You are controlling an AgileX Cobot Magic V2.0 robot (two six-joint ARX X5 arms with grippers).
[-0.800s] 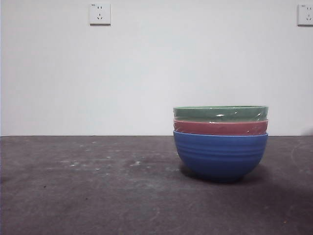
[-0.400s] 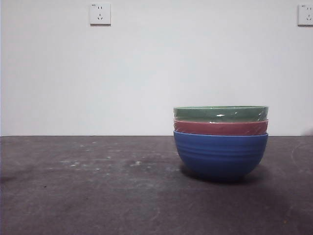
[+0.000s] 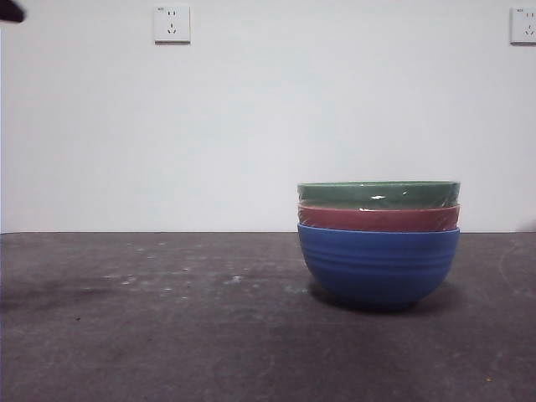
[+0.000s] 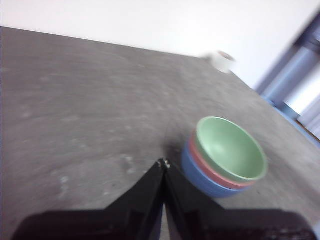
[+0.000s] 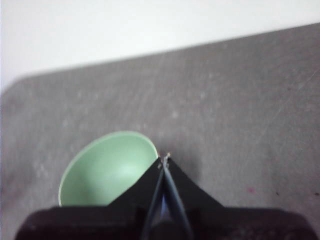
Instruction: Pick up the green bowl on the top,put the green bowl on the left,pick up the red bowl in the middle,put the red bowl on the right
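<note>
The green bowl, empty, nests in the red bowl, inside a blue bowl. Both grippers hang closed, holding nothing.

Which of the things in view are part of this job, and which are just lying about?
Job:
green bowl, top of the stack
red bowl, in the middle

Lying about:
blue bowl, bottom of the stack
white roll, at the table's far edge
wall sockets

Green bowl: muted green, paler inside; red bowl: pinkish red band; blue bowl: saturated blue, faint horizontal ribs; table: dark grey, pale speckled scuffs; wall: white; sockets: white; grippers: black
</note>
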